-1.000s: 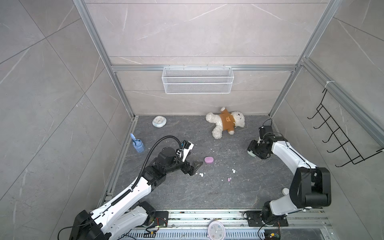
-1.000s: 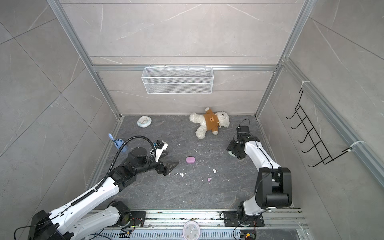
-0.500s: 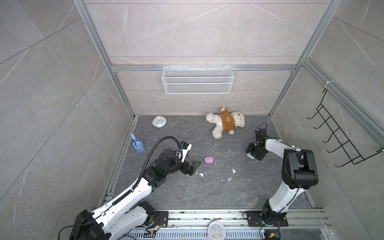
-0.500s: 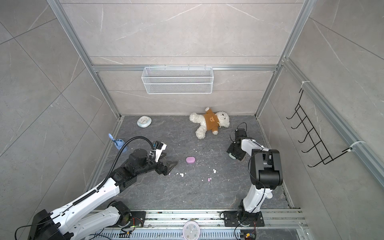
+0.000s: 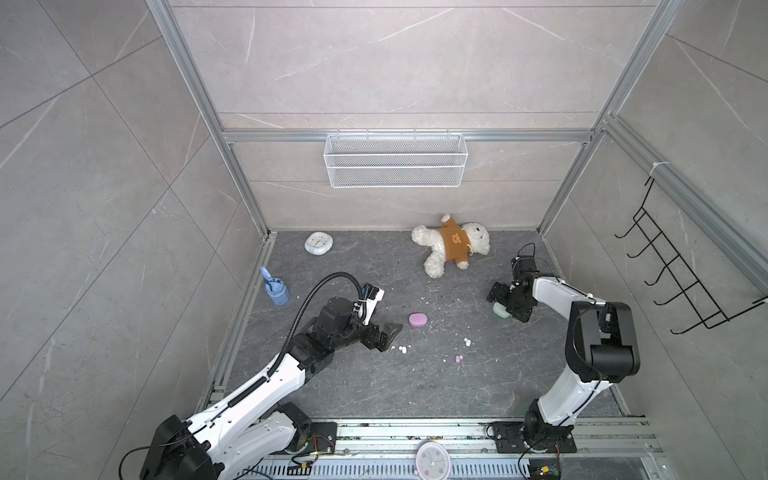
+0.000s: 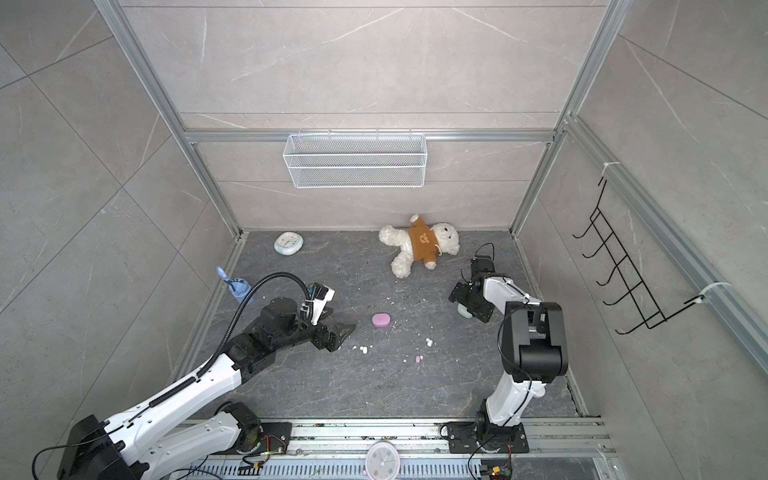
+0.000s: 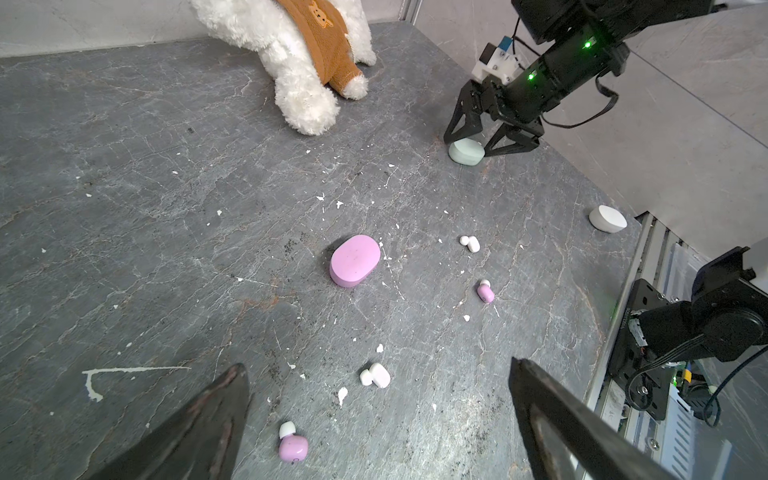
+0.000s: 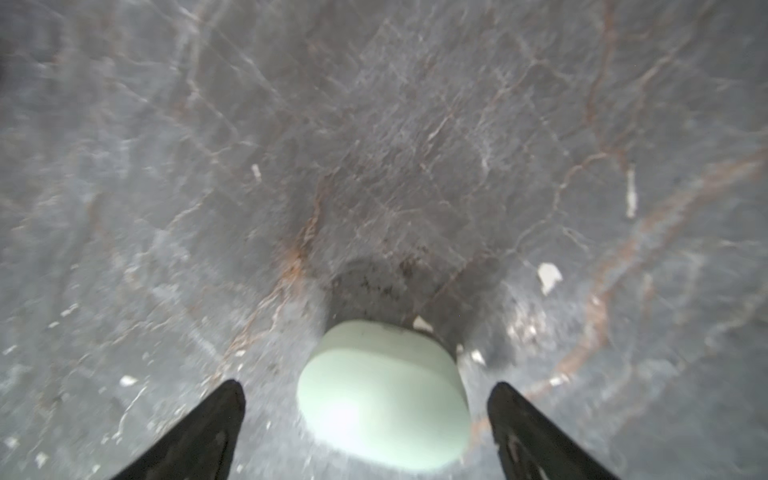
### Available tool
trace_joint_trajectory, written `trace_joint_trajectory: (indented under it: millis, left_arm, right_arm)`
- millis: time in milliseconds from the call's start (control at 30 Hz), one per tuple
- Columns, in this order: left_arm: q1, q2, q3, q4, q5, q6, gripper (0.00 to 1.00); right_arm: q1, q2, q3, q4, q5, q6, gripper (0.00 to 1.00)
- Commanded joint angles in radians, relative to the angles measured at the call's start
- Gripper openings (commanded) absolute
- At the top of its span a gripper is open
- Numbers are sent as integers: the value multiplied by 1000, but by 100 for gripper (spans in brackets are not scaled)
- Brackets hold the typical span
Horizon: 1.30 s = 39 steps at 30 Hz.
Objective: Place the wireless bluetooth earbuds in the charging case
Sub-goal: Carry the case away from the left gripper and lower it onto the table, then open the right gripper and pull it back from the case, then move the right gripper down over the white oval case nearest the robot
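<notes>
A closed pink charging case [image 5: 418, 320] [image 6: 381, 320] [image 7: 355, 259] lies mid-floor. A closed mint charging case [image 5: 500, 310] [image 8: 382, 395] rests between the fingers of my open right gripper [image 5: 507, 305] [image 6: 469, 305] [image 8: 366, 385], with a gap on each side. Loose earbuds lie around: a white earbud [image 7: 376, 375] and a pink earbud [image 7: 293, 444] between the fingers of my open left gripper [image 5: 386, 336] [image 7: 377, 366], which hovers well above the table and touches neither. Farther off are another white earbud [image 5: 467, 342] [image 7: 470, 243] and another pink earbud [image 5: 458, 359] [image 7: 485, 292].
A teddy bear [image 5: 451, 247] lies at the back. A small clock [image 5: 318, 242] and a blue bottle [image 5: 275, 289] sit at the left. A white case [image 7: 607, 218] rests near the front right edge. White crumbs dot the floor. A wire basket [image 5: 395, 160] hangs on the back wall.
My right gripper's jaws have opened wide around the mint case, and that arm's elbow has swung towards the back. The left gripper has edged slightly towards the buds.
</notes>
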<state>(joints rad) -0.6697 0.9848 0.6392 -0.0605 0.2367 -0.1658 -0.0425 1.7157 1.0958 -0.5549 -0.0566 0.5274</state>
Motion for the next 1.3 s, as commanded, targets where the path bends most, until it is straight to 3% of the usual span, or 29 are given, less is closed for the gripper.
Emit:
trace_joint_trajectory:
  millis: [0,267,433,567,733,900,1033,1267]
  left_arm:
    - [0,-23,40,-3,-2,4,100]
    - [0,-30,39,-12,6,3,100]
    - [0,-26,38,-10,18,-4,100]
    - [1,-21,36,-10,28,-10,100]
    - [-1,-4,46,-11,56,-8,100]
    - [0,-8,53,-25,57,3,100]
    - [-1,-1,51,-19,65,3,100]
    - [0,7,45,-9,81,-5,100]
  right_arm:
    - [-7,-120,12,-106,6,-8,100]
    - [-188,-354,-106,-282,10,-6,100]
    - [-401,-396,-172,-412,12,-77,100]
    - [-505,-421,-162,-452,41,-34,100]
    - [-617,-430,-191,-448,22,51,100]
    - [-702,-463,-223,-447,137,67,100]
    - [-807,-447,-240,-434,100,81,100]
    - [-902,-439,-293,-392,67,130,100]
